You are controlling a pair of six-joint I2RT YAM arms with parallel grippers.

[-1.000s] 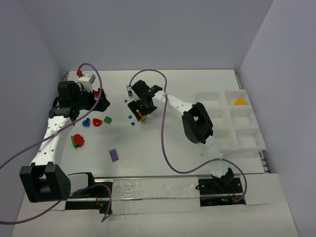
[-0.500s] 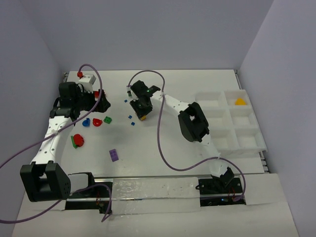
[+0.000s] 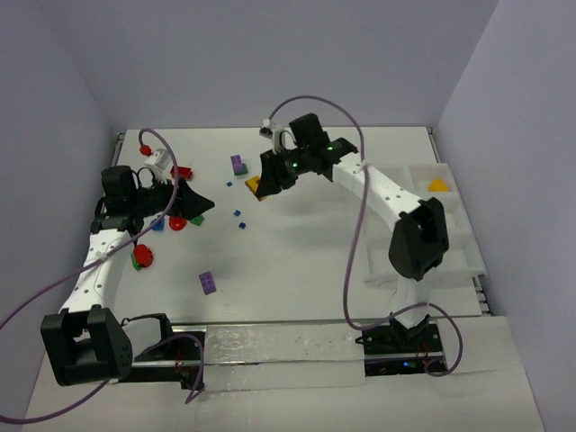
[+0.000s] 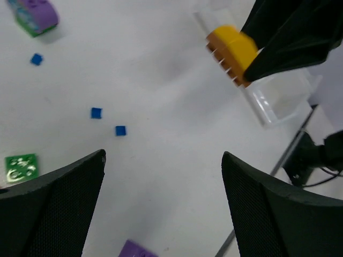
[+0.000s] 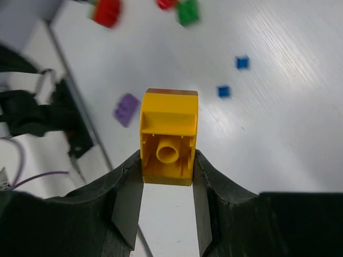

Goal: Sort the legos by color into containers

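Top view: the right gripper [image 3: 259,187] holds a yellow brick [image 3: 254,186] above the table [image 3: 288,261], well left of the tray [image 3: 459,252]. The left gripper [image 3: 196,205] gapes wide.

Left wrist: the brick's studded face runs diagonally, with the studs pointing down-left.

Right wrist: its hollow underside faces the camera, clamped on both sides.

The scene is lit brightly and evenly from above, so that only soft, faint shadows are thrown on the white table [image 3: 297,261] beneath the arms. In the right wrist view the yellow brick [image 5: 168,136] is rendered sharply, while the red brick [image 5: 107,10] and green brick [image 5: 188,12] at the top edge are smeared by blur and a streaked sheen is seen on the tabletop. In the left wrist view the near fingers [image 4: 53,209] are left dark and soft, and the purple brick [image 4: 35,13] in the corner is slightly blurred.
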